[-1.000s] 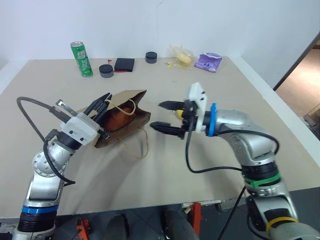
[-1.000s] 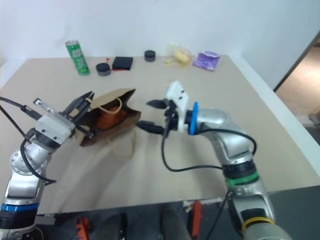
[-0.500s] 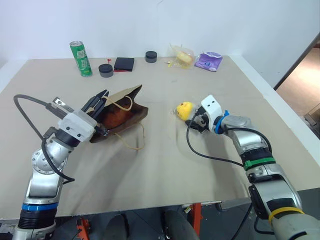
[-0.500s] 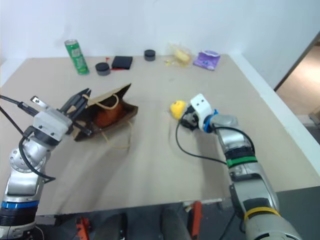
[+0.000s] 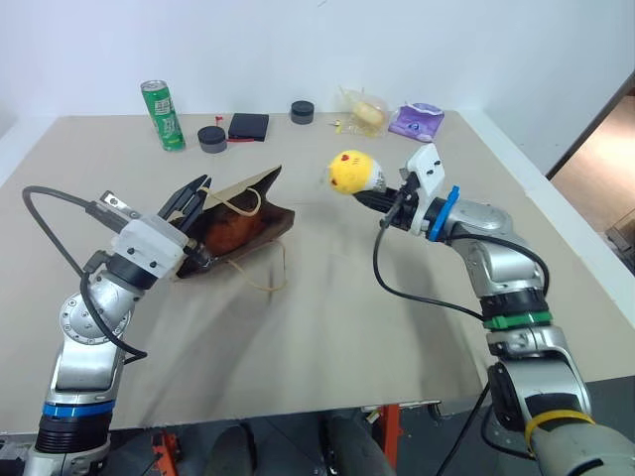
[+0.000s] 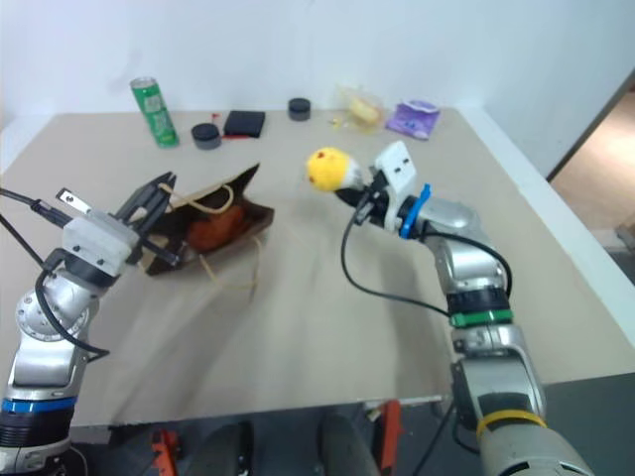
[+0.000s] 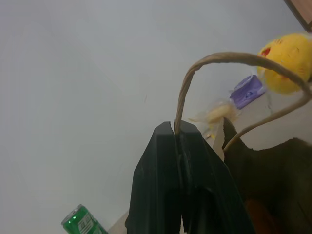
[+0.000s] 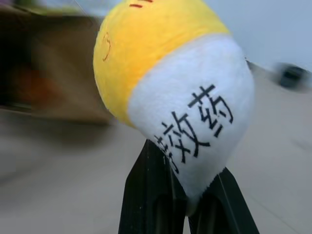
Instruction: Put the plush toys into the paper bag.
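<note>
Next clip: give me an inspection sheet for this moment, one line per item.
Surface: beige table.
Job's things: paper bag on its side, mouth open, brown monkey inside; yellow-and-white egg toy held above the table.
Clutter: green can, black discs, black wallet, clear packet, purple packet along far edge.
Grippers: left gripper shut on a bag handle; right gripper shut on the egg toy.
Cables: black, looping off both wrists.
Surroundings: white wall.
</note>
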Available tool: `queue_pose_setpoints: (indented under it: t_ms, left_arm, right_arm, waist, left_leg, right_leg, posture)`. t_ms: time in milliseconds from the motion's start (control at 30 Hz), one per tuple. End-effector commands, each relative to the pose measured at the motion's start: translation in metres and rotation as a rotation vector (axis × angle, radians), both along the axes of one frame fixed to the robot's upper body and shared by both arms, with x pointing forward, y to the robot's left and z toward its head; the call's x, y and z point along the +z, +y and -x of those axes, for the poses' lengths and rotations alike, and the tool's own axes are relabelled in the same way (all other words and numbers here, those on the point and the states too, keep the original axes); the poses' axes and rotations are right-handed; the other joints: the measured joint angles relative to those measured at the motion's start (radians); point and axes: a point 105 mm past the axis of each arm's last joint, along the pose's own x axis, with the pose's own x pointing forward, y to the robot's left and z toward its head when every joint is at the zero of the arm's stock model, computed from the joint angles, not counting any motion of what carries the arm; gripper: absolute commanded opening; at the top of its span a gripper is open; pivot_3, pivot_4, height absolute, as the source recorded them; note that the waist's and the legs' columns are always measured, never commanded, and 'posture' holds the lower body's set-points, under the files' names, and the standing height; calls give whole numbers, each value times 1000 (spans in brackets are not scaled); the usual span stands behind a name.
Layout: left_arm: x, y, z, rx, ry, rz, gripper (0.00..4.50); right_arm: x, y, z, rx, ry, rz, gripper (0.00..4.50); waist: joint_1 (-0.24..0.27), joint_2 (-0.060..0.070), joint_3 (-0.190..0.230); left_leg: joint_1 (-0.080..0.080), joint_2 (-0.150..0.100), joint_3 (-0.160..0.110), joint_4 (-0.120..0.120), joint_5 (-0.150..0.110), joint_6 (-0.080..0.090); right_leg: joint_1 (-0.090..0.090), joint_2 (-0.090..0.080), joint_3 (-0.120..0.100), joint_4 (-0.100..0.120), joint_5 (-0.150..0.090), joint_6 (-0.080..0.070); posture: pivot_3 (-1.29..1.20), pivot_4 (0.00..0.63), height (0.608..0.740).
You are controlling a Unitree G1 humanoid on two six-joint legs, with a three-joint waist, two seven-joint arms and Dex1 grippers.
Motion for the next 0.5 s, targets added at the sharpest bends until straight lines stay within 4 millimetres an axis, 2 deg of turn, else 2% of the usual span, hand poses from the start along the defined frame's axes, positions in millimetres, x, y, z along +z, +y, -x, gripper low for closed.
queue_pose_setpoints:
  t_ms: [33, 100, 267, 367, 500]
  left_arm:
    - [11, 3, 4, 3, -43, 6, 0]
    - [11, 3, 4, 3, -43, 8, 0]
    - [12, 3, 3, 1, -47, 16, 0]
    - [14, 2, 3, -1, -52, 23, 0]
    - [16, -1, 4, -9, -58, 25, 0]
  right_arm:
    - [11, 20, 37, 173, -18, 75, 54]
    - [5, 30, 45, 205, -12, 131, 54]
    - [-5, 58, 48, 228, -19, 219, 54]
    - [-12, 70, 42, 224, -30, 270, 54]
    - [-19, 86, 23, 193, -59, 351, 54]
  waist:
    - [1, 0, 0]
    - [1, 0, 0]
    - [-1, 0, 0]
    - [-1, 0, 0]
    - [-1, 0, 0]
  left_leg:
    - [0, 0, 0, 0, 0, 0]
    - [0, 0, 0, 1, 0, 0]
    - [1, 0, 0, 1, 0, 0]
    - [1, 0, 1, 2, 0, 0]
    - [0, 0, 1, 3, 0, 0]
  right_leg:
    - [0, 0, 0, 0, 0, 0]
    - [0, 0, 0, 0, 0, 0]
    - [0, 0, 0, 0, -1, -4]
    - [0, 0, 0, 0, -1, -4]
    - [0, 0, 0, 0, 0, -4]
  posture:
    - [0, 150, 740]
    - [0, 150, 740]
    - [0, 150, 740]
    - [0, 150, 740]
    - [0, 150, 740]
